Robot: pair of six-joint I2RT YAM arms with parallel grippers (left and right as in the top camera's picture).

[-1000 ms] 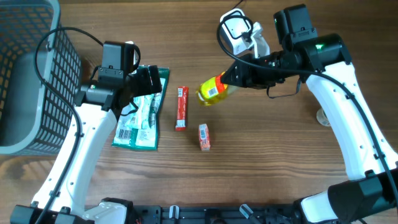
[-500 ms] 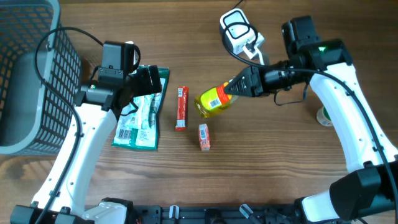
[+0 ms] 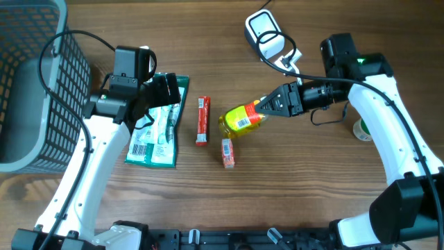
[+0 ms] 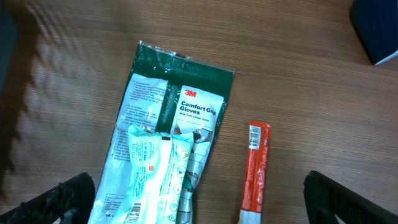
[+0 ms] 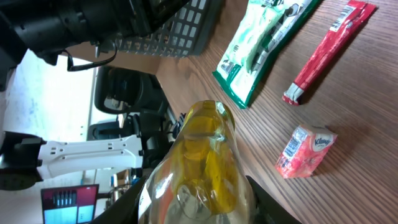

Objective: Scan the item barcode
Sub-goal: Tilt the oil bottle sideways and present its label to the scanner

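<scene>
A yellow bottle with a white barcode label hangs over the middle of the table, and my right gripper is shut on its neck end. In the right wrist view the bottle fills the space between the black fingers. The white barcode scanner lies at the table's far edge, up and right of the bottle. My left gripper stands open above a green glove packet; its wrist view shows the packet and nothing between the fingertips.
A red stick pack and a small pink tissue pack lie just left of and below the bottle. A grey wire basket stands at the far left. A small white tub with a green lid stands by the right arm.
My right arm has carried the bottle down and away from the scanner, toward the table's middle near the tissue pack. The left arm has not moved.
</scene>
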